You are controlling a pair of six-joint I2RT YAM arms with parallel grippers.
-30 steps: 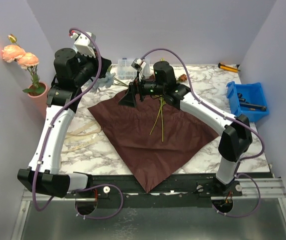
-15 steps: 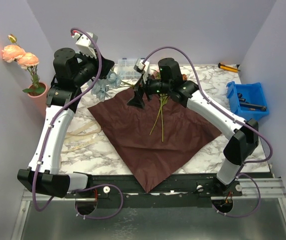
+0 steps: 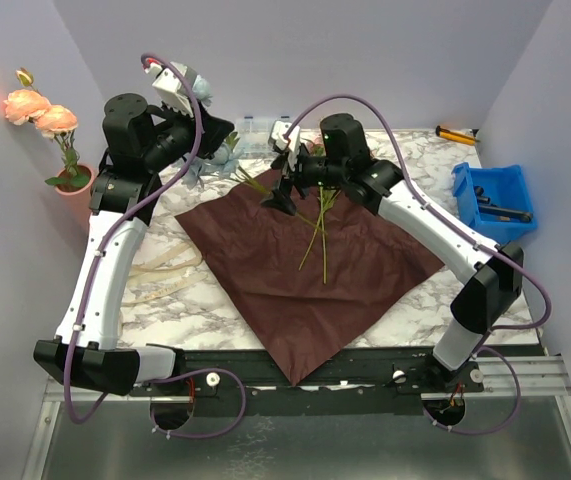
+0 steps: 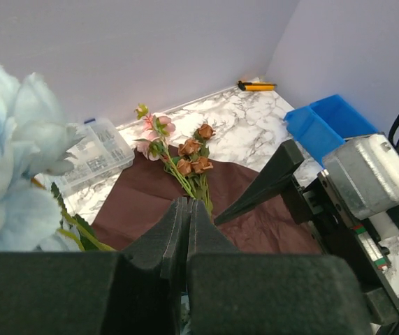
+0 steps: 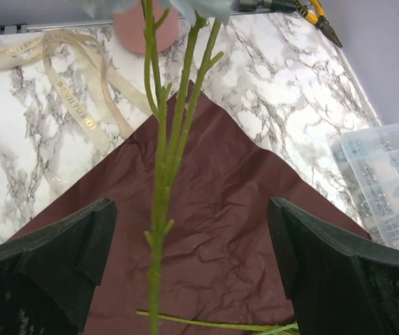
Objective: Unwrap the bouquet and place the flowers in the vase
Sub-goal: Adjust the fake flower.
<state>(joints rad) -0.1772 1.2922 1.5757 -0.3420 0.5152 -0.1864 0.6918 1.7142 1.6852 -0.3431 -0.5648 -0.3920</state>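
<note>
Three pale lavender walls (image 3: 365, 50) are closing in a desk (image 3: 420, 150) with a white, grey-veined marble pattern. At the desk's far left side the vase (image 3: 77, 190), a salmon-pink tube, is standing upright and holding two peach flowers (image 3: 40, 110) on green stems. Near it a beige ribbon (image 5: 80, 108) with gold lettering is lying loose in loops on the marble.

The left pincer (image 4: 186, 209) is hanging above the back left of the desk, clenched with its fingers pressed flat together. It is carrying a light blue flower (image 4: 10, 153) off the surface, but the spot where the stem meets the fingers is hidden.

A maroon sheet (image 3: 295, 290) is lying spread open and creased across the middle of the desk, one corner hanging over the near edge. On it several loose flowers (image 4: 189, 157) are lying together, with brownish orange and pink heads toward the back and thin green stems pointing toward the near edge.

The blue flower's long green stem is running between the fingers of the right pincer (image 5: 191, 209). That pincer is gaping wide above the sheet, its fingers well apart from the stem on either side.

Behind the sheet a clear compartment box (image 3: 255, 128) is sitting by the back wall. Farther right an orange tool (image 3: 455, 133) is lying at the back, and a blue bin (image 3: 465, 205) is resting at the right edge.
</note>
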